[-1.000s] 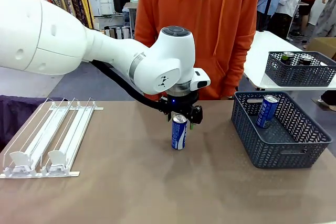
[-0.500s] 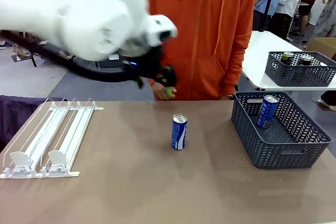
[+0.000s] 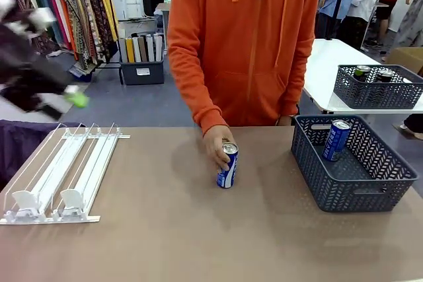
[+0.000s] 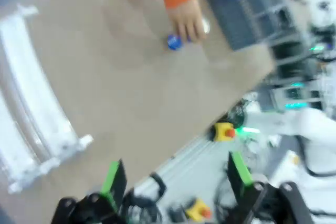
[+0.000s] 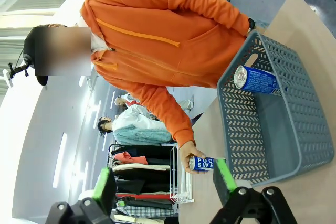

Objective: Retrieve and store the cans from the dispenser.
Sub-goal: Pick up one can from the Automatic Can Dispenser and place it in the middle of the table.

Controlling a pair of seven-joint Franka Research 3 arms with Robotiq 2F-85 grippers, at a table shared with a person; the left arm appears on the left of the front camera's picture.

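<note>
Watching person's hand [image 3: 216,144] grip blue can [image 3: 227,165] at centre of front frame; can upright on worktop [image 3: 198,242], long axis vertical. Left jaws [image 4: 176,182] released, spread wide, nothing between them; arm blurred at upper left of front frame, well apart from can. Right jaws [image 5: 164,186] released too, empty. Basket [image 3: 390,189] at right holds second blue can [image 3: 336,140], leaning. Dispenser [image 3: 59,176] at lower left, lanes bare. My read: hand nearest can, neither gripper placed to take it.

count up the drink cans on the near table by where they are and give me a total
Blue can in the person's hand, on the table: 1
Blue can in the grey basket: 1
Cans on the white dispenser: 0
Total: 2
</note>
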